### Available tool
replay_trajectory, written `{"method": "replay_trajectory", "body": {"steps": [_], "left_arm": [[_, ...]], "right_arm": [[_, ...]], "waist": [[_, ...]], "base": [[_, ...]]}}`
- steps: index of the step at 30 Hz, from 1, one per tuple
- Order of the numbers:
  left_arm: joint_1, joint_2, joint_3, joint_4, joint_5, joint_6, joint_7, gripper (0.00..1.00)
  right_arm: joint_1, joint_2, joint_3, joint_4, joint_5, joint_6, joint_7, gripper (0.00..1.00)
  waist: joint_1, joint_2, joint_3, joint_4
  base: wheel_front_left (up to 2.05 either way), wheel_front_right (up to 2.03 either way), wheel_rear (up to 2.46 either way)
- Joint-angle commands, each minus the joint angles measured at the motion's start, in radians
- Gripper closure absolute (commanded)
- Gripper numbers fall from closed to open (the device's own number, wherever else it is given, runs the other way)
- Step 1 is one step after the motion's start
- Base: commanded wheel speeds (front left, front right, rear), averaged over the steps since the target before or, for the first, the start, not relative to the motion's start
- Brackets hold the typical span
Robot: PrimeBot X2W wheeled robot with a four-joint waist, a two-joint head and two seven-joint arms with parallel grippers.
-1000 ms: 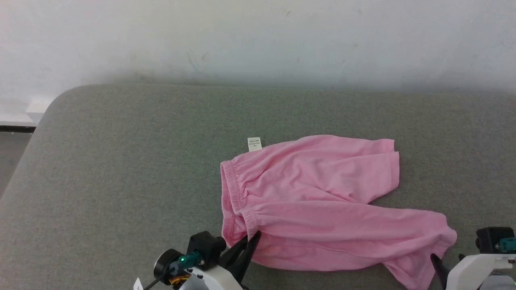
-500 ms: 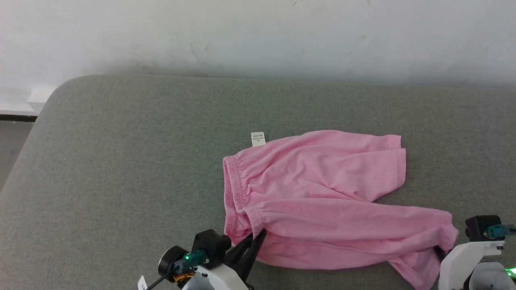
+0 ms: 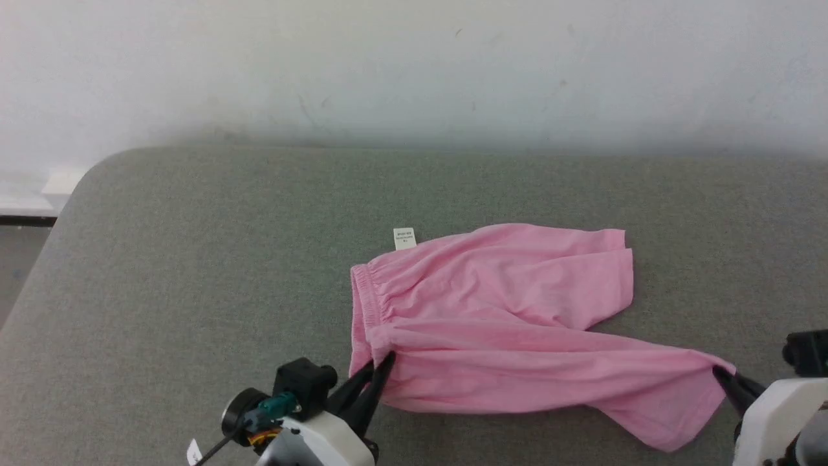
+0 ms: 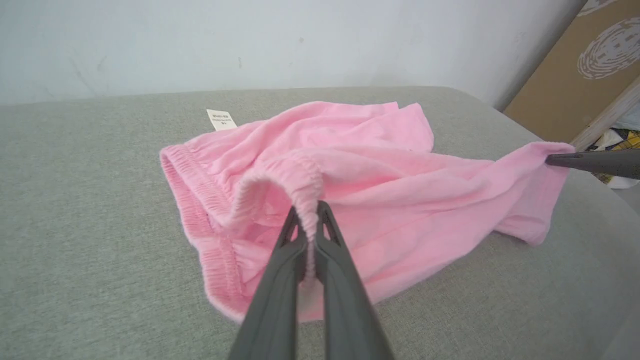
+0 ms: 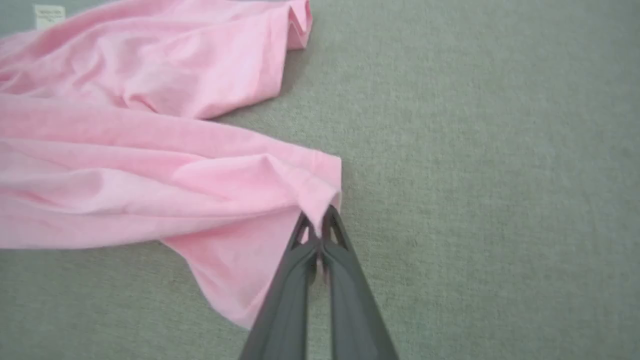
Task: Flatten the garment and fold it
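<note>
The garment point(image 3: 498, 323), light pink shorts with a gathered waistband and a small white label point(image 3: 404, 238), lies on the grey cushion. My left gripper point(image 3: 386, 358) is shut on the near end of the waistband point(image 4: 306, 192), which is lifted into a loop. My right gripper point(image 3: 719, 373) is shut on the hem corner of the near leg point(image 5: 320, 197), raised a little off the surface. The near leg stretches taut between the two grippers. The far leg point(image 3: 582, 272) rests flat. The right gripper's fingers point(image 4: 590, 162) also show in the left wrist view, at the right.
The grey cushion point(image 3: 194, 272) has a rounded far-left corner and open room to the left of the shorts. A white wall point(image 3: 414, 65) runs behind. A brown board point(image 4: 575, 75) leans at the far right in the left wrist view.
My right gripper has shut on the near leg's hem corner and lifted it. The near leg has been pulled taut. The left gripper has kept its hold on the waistband. The head camera has shifted slightly.
</note>
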Motion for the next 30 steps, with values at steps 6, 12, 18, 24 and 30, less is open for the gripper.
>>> {"method": "replay_trajectory", "body": {"steps": [6, 12, 18, 24, 30], "left_arm": [[-0.039, 0.077, 0.065, -0.105, -0.024, 0.009, 0.030, 1.00], [-0.128, 0.132, 0.128, -0.202, -0.055, 0.005, 0.101, 1.00], [-0.260, 0.164, 0.192, -0.299, -0.103, -0.003, 0.174, 1.00], [-0.375, 0.184, 0.251, -0.363, -0.130, 0.011, 0.221, 1.00], [-0.545, 0.191, 0.281, -0.346, -0.149, 0.011, 0.281, 1.00]], "right_arm": [[-0.042, -0.127, -0.024, -0.258, 0.207, -0.002, 0.047, 1.00], [-0.171, -0.187, -0.037, -0.340, 0.289, -0.002, 0.031, 1.00], [-0.353, -0.223, -0.013, -0.350, 0.306, -0.002, -0.037, 1.00], [-0.503, -0.241, 0.023, -0.304, 0.270, -0.002, -0.091, 1.00], [-0.688, -0.270, 0.070, -0.196, 0.214, -0.002, -0.104, 1.00]], "waist": [[0.0000, 0.0000, -0.069, -0.033], [0.0000, 0.0000, -0.085, -0.031], [0.0000, 0.0000, -0.092, -0.030], [0.0000, 0.0000, -0.067, -0.038], [0.0000, 0.0000, 0.029, -0.051]], "base": [[0.00, 0.00, 0.00], [0.00, 0.00, 0.00], [0.00, 0.00, 0.00], [0.00, 0.00, 0.00], [0.00, 0.00, 0.00]]}}
